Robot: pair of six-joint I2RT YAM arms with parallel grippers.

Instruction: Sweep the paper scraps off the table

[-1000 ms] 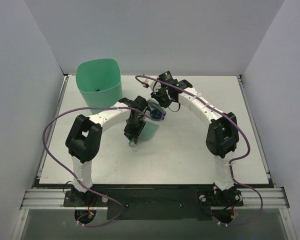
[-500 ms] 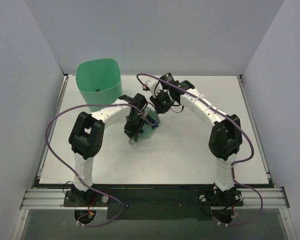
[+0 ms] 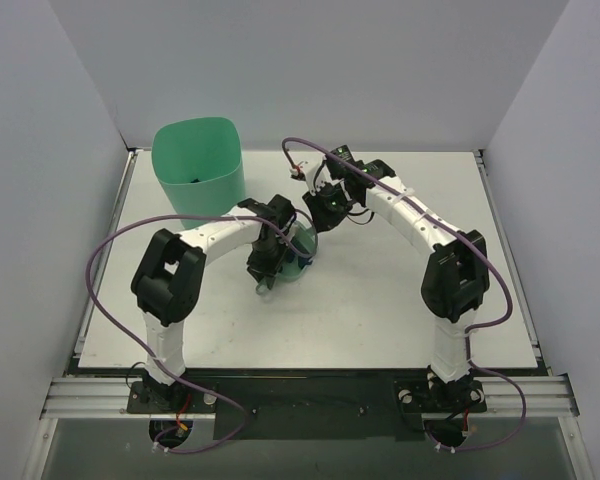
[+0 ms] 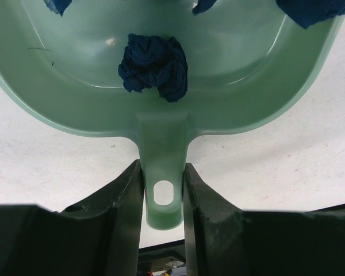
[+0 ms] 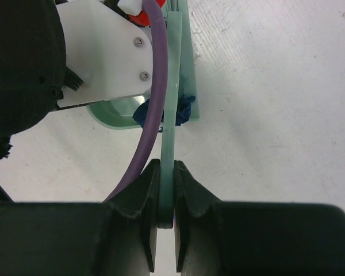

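Observation:
My left gripper (image 4: pixel 164 192) is shut on the handle of the mint-green dustpan (image 4: pixel 161 98), which rests on the white table (image 4: pixel 287 155) near its middle (image 3: pixel 292 262). A crumpled navy paper scrap (image 4: pixel 154 66) lies in the pan, with more navy scraps (image 4: pixel 316 11) at its upper edge. My right gripper (image 5: pixel 167 195) is shut on the thin handle of the mint-green brush (image 5: pixel 175 75), held at the pan's mouth (image 3: pixel 310 235). A navy scrap (image 5: pixel 184 109) sits against the brush. No turquoise scraps show.
A tall mint-green bin (image 3: pixel 198 165) stands at the table's back left. A purple cable (image 5: pixel 152 109) and the white left arm (image 5: pixel 103 52) cross just left of the brush. The table's metal edges (image 3: pixel 510 260) run along the right and left sides.
The right arm has drawn the brush leftward toward the dustpan's mouth, and the scraps once visible beside the pan are now mostly covered. The left arm stayed nearly still with the pan.

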